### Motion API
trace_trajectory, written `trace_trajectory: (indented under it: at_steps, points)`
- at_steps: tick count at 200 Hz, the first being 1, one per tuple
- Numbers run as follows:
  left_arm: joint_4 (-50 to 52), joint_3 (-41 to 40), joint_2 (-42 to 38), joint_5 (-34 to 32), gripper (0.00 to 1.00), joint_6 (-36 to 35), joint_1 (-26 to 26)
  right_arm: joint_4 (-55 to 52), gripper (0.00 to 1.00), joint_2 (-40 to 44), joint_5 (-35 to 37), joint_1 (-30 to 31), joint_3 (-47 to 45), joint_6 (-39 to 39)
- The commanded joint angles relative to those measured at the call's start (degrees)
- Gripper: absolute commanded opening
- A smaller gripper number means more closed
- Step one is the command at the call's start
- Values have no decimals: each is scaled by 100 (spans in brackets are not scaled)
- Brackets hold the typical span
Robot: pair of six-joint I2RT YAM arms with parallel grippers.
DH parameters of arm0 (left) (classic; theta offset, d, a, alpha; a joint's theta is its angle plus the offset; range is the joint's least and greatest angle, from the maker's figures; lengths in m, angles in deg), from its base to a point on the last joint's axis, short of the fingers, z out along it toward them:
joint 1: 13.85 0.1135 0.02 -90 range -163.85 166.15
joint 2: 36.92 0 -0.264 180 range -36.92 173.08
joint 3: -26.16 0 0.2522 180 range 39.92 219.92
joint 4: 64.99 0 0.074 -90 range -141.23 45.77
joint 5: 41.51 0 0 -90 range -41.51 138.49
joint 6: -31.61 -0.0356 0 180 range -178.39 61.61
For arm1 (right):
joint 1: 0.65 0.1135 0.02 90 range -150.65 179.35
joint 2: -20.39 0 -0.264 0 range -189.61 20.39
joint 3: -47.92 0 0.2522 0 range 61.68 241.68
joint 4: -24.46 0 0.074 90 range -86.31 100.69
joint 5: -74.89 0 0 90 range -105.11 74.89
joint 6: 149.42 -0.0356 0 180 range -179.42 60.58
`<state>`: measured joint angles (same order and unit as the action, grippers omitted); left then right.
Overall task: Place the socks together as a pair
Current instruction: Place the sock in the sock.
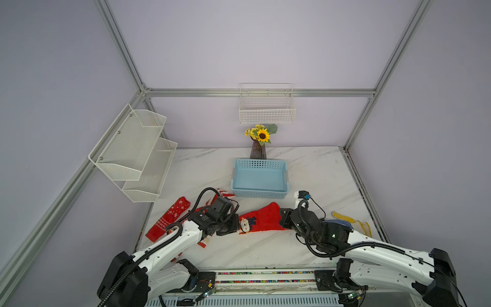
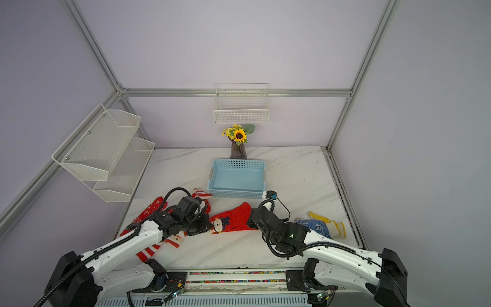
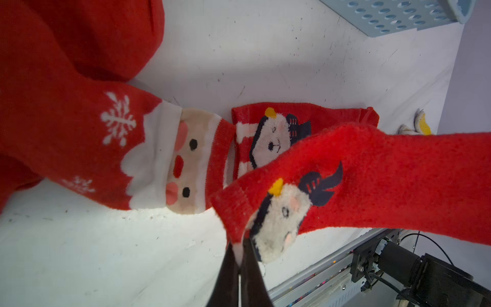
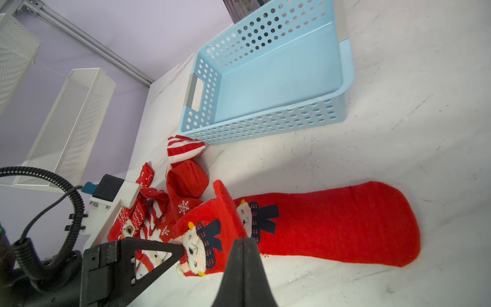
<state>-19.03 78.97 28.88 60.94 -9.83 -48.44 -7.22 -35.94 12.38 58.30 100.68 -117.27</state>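
Marble table [image 1: 305,172]: left gripper [image 3: 239,244] pinches bear sock [image 3: 385,186] cuff; right gripper [image 4: 243,240] closed, hold indiscernible.

Right fingers [image 4: 233,271] pressed together; bear socks [image 4: 332,223] ahead, blue basket [image 4: 265,121] beyond.

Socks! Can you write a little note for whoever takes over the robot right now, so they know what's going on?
Left gripper: shut on the cuff of one bear sock, lifted off the table.
Right gripper: shut, tips at that sock; whether it pinches it, I cannot tell.
Twin bear sock: flat on the table near the blue basket, partly under the lifted one.
Santa sock, striped sock and snowflake sock: bunched by the left arm.
Done: the two bear socks overlap.
Left: lay the lifted one on its twin, let go, then pair the rest.
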Motion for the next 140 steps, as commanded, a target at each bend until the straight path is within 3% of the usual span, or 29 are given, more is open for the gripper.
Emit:
trace_trajectory:
  at_steps: [1, 73, 140]
  points:
    - [-227, 560, 273, 128, 0, -359, -14, -239, 0, 144, 395, -16, -178, -219]
    - [-634, 968, 1339, 435, 0, -553, -17, -301, 0, 535, 653, -15, -872, -673]
    - [-637, 976, 1821, 532, 0, -619, -18, -274, 0, 222, 789, -12, -986, -733]
